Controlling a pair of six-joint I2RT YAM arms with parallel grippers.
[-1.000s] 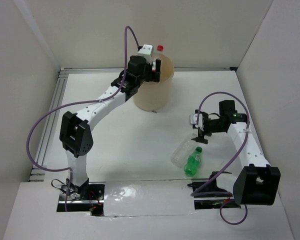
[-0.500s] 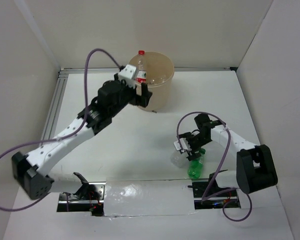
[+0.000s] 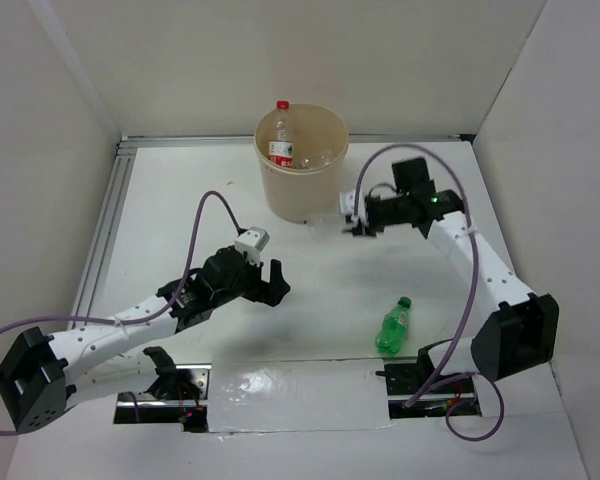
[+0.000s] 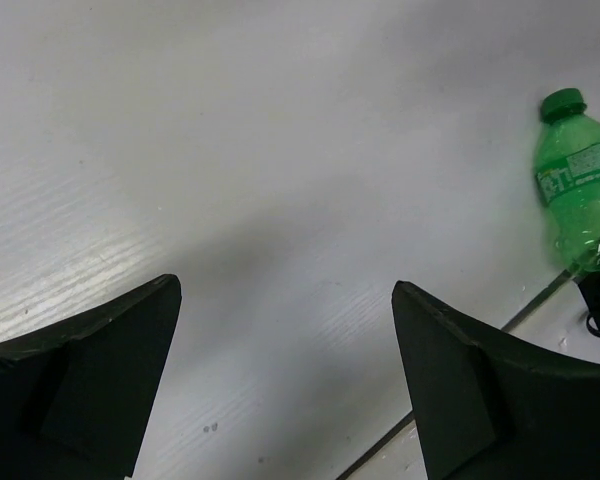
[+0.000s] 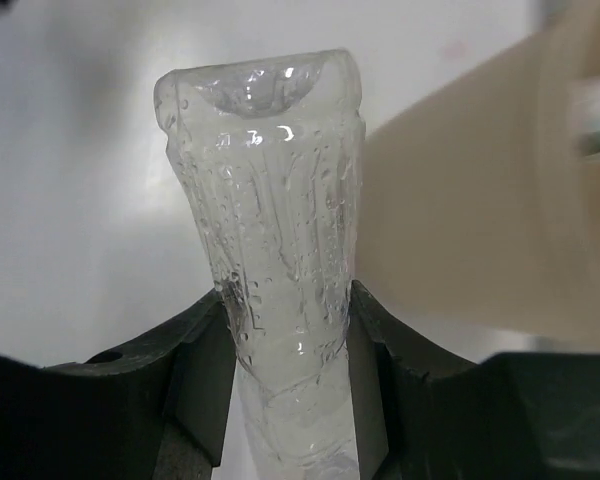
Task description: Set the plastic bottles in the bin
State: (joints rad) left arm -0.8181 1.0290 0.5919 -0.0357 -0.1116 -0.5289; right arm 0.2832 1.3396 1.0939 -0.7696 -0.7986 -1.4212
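Note:
The tan bin (image 3: 302,195) stands at the back centre, with a red-capped clear bottle (image 3: 282,140) and other clear bottles inside. My right gripper (image 3: 353,222) is shut on a clear, crumpled, wet-looking bottle (image 5: 270,190), which it holds just right of the bin wall (image 5: 480,230); in the top view this bottle (image 3: 332,213) shows faintly. A green bottle (image 3: 393,327) lies on the table near the front right and also shows in the left wrist view (image 4: 580,190). My left gripper (image 3: 266,284) hovers open over the bare table left of the green bottle, its fingers (image 4: 110,370) wide apart and empty.
White walls close in the table at the back and on both sides. An aluminium rail (image 3: 113,220) runs along the left edge. A shiny strip (image 3: 290,392) covers the front edge between the arm bases. Purple cables loop from both arms.
My right gripper closed on the clear bottle beside the green one and carried it up to the bin. My left arm left a red-capped bottle in the bin and drew back to mid-table.

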